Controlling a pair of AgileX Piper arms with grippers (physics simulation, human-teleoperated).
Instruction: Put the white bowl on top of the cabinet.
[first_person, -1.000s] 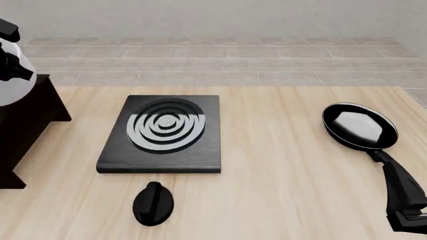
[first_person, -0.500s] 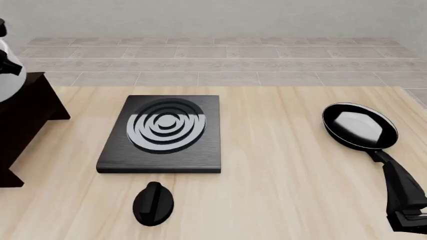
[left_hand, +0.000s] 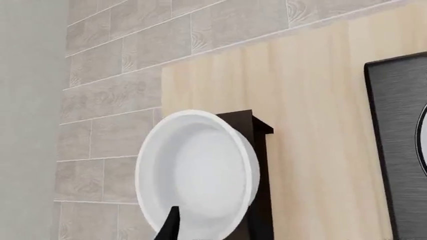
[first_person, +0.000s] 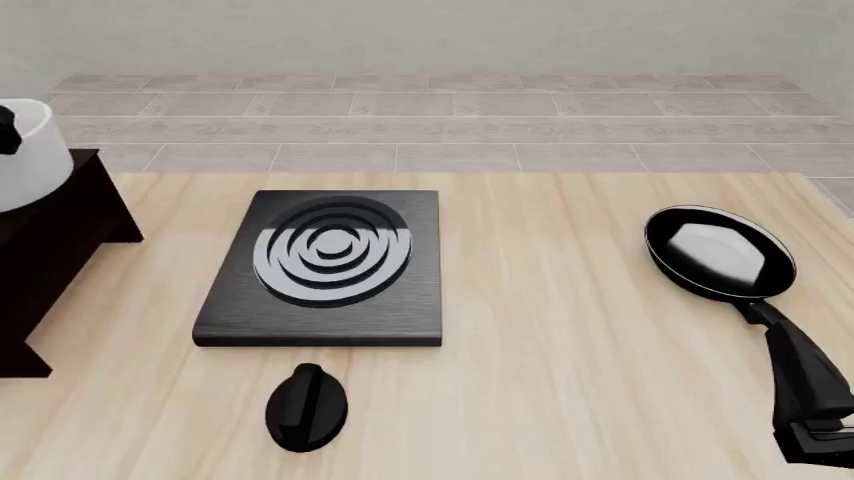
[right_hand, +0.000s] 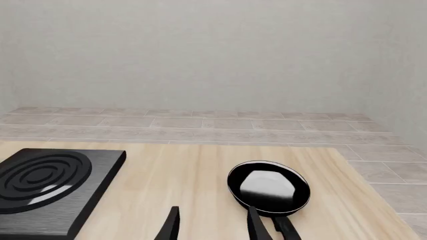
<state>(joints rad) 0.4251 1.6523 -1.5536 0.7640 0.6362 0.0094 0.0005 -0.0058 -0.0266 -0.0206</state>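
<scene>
Placement stage. The white bowl (first_person: 27, 160) sits at the far left of the desk (first_person: 561, 330), over the cabinet (first_person: 54, 250); whether it rests on the flat top cannot be told. The left end effector (left_hand: 170, 225) shows one dark finger inside the rim; its grip state cannot be told. The right end effector (right_hand: 210, 225) idles with jaws parted near the frying pan (right_hand: 268, 187). Good practice: confirm the bowl is level and fully supported, clear of the cabinet's edges, before letting go and lifting straight up.

Front view looks down the table — both wrist views share its stove plate (first_person: 324, 266).
</scene>
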